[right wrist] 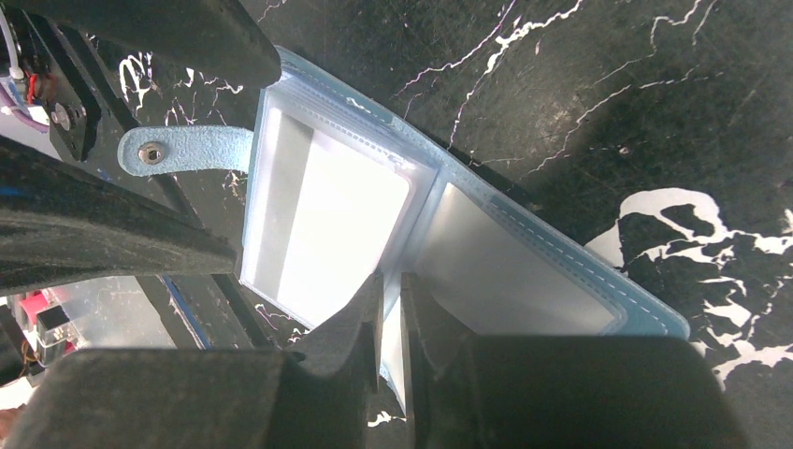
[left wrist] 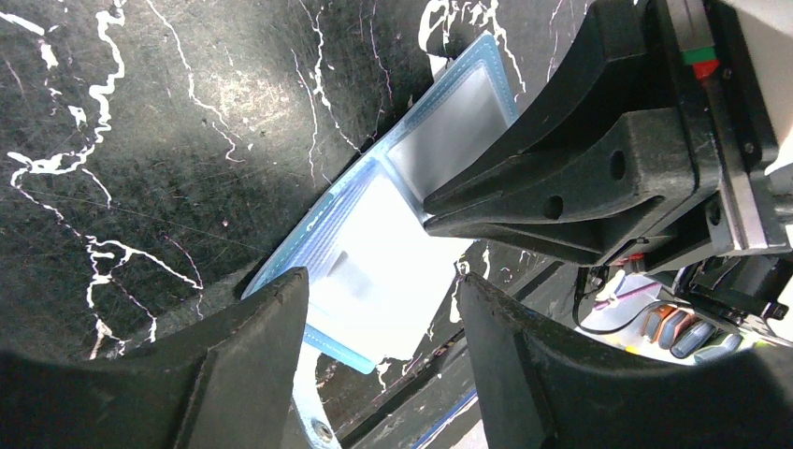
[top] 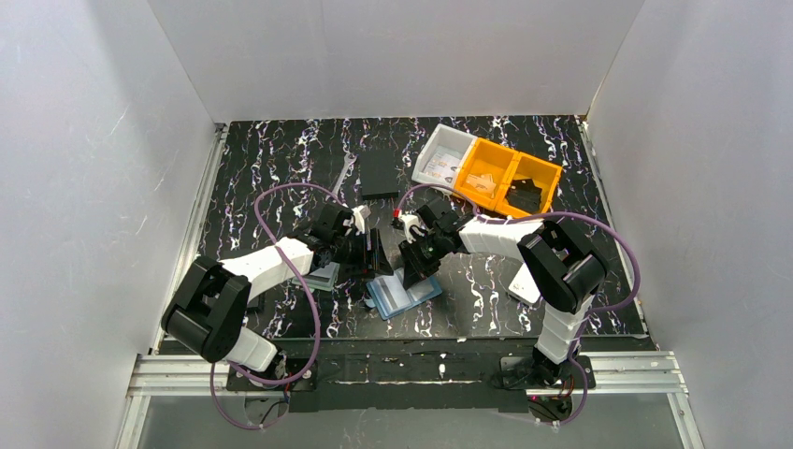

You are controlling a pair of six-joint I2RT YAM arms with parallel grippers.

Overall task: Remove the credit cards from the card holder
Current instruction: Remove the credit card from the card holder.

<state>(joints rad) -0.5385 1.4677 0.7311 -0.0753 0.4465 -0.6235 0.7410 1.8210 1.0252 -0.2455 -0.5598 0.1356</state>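
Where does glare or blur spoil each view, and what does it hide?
Left wrist: glare bleaches a clear pocket of the card holder white. Right wrist: one pocket blown out, contents unreadable. Top external: evenly lit, but the holder is too small for detail.

Pale blue card holder (right wrist: 561, 271), black white-veined table (top: 281, 154), orange bins (top: 511, 174)
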